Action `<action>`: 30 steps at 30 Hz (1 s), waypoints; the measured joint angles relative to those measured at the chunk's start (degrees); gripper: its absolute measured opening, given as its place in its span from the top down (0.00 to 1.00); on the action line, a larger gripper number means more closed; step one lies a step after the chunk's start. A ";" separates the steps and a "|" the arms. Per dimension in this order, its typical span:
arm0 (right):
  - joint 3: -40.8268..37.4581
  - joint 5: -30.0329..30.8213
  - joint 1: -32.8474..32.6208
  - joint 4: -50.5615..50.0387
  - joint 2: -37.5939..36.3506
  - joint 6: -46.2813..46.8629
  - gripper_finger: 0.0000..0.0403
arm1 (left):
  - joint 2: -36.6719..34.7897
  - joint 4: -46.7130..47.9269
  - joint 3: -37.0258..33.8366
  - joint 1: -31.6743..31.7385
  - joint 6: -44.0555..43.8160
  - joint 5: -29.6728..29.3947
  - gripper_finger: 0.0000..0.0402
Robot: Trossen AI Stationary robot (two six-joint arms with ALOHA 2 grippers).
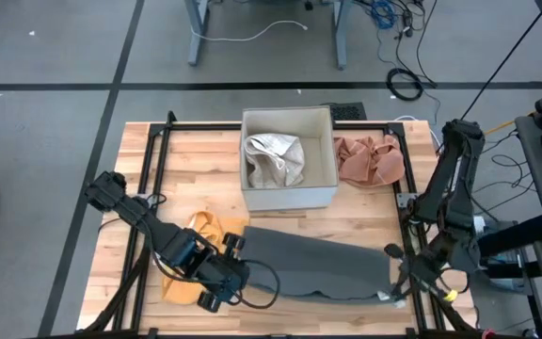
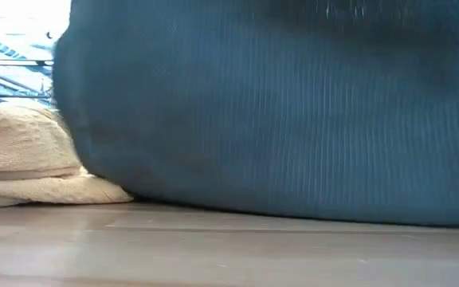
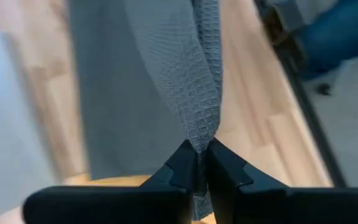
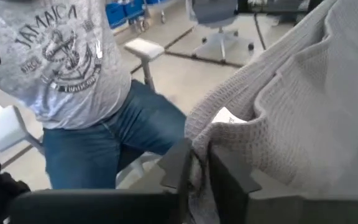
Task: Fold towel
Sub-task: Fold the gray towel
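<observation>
High view: grey towel (image 1: 318,264) stretched between both jaws for folding.
Left gripper (image 3: 197,167): pinching towel edge.
Right gripper (image 4: 197,163): clamping opposite corner.

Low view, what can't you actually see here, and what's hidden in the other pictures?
- Low view: the grey towel fills the frame, hiding both arms and the box; only the yellow cloth shows beside it.
- High view: the left gripper and right gripper are large enough to read their grip.
- Left wrist view: surroundings blurred.
- Right wrist view: the person is cut off by the top edge.
</observation>
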State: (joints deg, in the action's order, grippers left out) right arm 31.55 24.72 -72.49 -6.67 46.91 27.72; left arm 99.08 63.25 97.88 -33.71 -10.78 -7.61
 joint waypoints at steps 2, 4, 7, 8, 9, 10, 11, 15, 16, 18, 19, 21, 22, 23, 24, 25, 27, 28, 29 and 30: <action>-0.02 -1.06 0.00 0.81 1.97 1.72 0.81 | 0.19 -2.67 -1.88 0.13 -1.37 1.96 0.84; -0.02 -1.14 0.00 1.92 3.73 3.70 0.74 | 0.19 -5.43 -3.52 0.15 -2.79 2.82 0.79; -0.02 -1.13 0.00 2.46 5.46 6.50 0.65 | 0.19 -8.66 -4.35 -0.21 -4.00 3.88 0.71; -0.02 -1.14 0.00 2.44 5.85 7.37 0.62 | 0.19 -9.79 -4.46 -0.45 -4.10 4.64 0.69; -0.02 -1.15 0.00 2.33 6.21 8.18 0.60 | 0.19 -10.94 -4.51 -0.64 -4.25 5.15 0.67; -0.02 -1.15 -0.01 2.19 6.45 8.98 0.58 | 0.19 -11.88 -4.57 -0.91 -4.34 5.52 0.66; -0.02 -1.17 -0.04 2.02 6.60 9.67 0.57 | 0.19 -12.57 -4.58 -1.10 -4.34 5.63 0.64; -0.02 -1.00 0.00 -0.02 6.89 12.68 0.54 | 0.16 -14.02 -4.61 -1.37 -4.34 5.58 0.62; -0.02 -0.85 0.00 -1.37 6.89 13.87 0.54 | 0.16 -14.00 -4.61 -1.36 -4.23 5.36 0.62; -0.02 0.00 0.04 -4.91 6.94 16.87 0.54 | 0.16 -13.77 -4.63 -1.03 -3.75 3.61 0.62; -0.02 0.89 0.02 -7.03 7.08 18.50 0.54 | 0.21 -13.55 -4.63 -0.84 -3.40 2.05 0.62; -0.02 2.57 0.02 -11.02 7.68 21.68 0.56 | 0.44 -13.32 -4.63 -0.18 -1.76 -1.71 0.62; -0.02 3.29 0.04 -12.70 8.12 23.15 0.56 | 0.52 -13.24 -4.85 0.19 -0.82 -3.43 0.62; -0.02 3.93 0.05 -14.06 8.68 24.56 0.57 | 0.63 -13.74 -5.58 0.73 -0.22 -4.73 0.62; -0.02 4.37 0.07 -14.98 9.41 25.81 0.58 | 0.69 -14.69 -6.61 1.40 0.59 -5.37 0.62; -0.02 4.89 0.11 -15.42 10.31 26.81 0.58 | 0.71 -15.54 -7.72 2.04 0.89 -5.49 0.62; -0.02 5.47 0.13 -15.52 12.08 28.13 0.59 | 0.75 -17.15 -10.70 3.50 1.25 -5.41 0.62; -0.03 5.59 0.13 -15.21 12.98 28.69 0.59 | 0.75 -18.48 -12.51 4.31 1.28 -5.27 0.62; -0.03 5.63 0.13 -14.86 14.08 29.22 0.59 | 0.75 -20.19 -14.63 5.10 1.26 -5.20 0.62; -0.02 5.63 0.13 -14.77 15.23 30.01 0.59 | 0.75 -21.82 -16.71 5.90 1.29 -5.08 0.62</action>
State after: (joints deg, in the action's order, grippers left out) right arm 31.53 30.35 -72.36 -21.44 62.14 57.73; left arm 99.83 41.43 81.17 -27.81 -9.49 -12.69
